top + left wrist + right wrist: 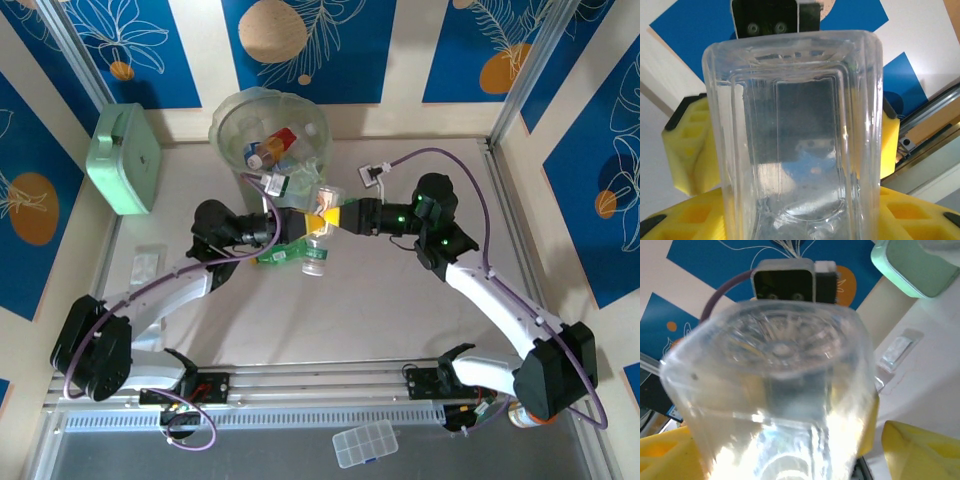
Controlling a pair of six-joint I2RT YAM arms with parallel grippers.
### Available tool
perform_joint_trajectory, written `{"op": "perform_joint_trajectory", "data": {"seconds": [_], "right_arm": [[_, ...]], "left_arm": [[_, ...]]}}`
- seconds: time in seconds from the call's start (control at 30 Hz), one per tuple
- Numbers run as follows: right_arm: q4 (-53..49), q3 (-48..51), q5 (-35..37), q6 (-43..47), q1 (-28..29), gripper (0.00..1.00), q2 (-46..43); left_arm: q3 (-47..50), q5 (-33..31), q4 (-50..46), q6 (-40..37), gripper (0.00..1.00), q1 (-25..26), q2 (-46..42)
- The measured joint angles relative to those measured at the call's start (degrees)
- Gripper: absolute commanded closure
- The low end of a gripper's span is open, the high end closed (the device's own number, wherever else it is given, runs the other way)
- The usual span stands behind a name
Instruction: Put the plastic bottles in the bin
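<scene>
Two jaws meet on one clear plastic bottle: left clamped, right spread loose. Looks a handover; next, left carries it over the translucent grey-green round bin.

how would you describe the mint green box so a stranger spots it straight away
Find the tall round bin at the far end of the table. Just left of it stands the mint-green box. Square, opaque and pastel, it differs from the round see-through bin.

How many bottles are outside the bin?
3: a clear bottle between the left gripper and right gripper; a green bottle and a second clear bottle on the table near them. More may be hidden.
</scene>
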State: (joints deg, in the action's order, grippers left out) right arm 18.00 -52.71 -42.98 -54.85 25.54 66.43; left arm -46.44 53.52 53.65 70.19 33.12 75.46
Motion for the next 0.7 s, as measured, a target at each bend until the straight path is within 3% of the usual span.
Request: {"op": "perform_joint_trajectory", "data": {"seconds": [0.1,0.3,0.53,0.7], "right_arm": [[-4.3,-0.3,3.0,2.4,-1.2,0.16,-2.6],[-13.5,-0.6,13.6,7.2,-4.0,0.18,-9.6],[-24.3,-1.7,24.5,11.1,-5.9,0.19,-10.8],[-28.6,-1.7,28.1,12.5,-6.1,0.19,-10.9]], "left_arm": [[-1.5,-1.0,-4.0,-2.1,0.67,-1.6,-0.8],[-7.9,-6.0,-8.3,-4.3,0.99,-8.6,-0.9],[-14.0,-20.2,-14.1,-6.5,1.0,-12.3,0.9],[-21.7,-36.0,-29.9,-7.7,1.0,-12.9,3.5]]}}
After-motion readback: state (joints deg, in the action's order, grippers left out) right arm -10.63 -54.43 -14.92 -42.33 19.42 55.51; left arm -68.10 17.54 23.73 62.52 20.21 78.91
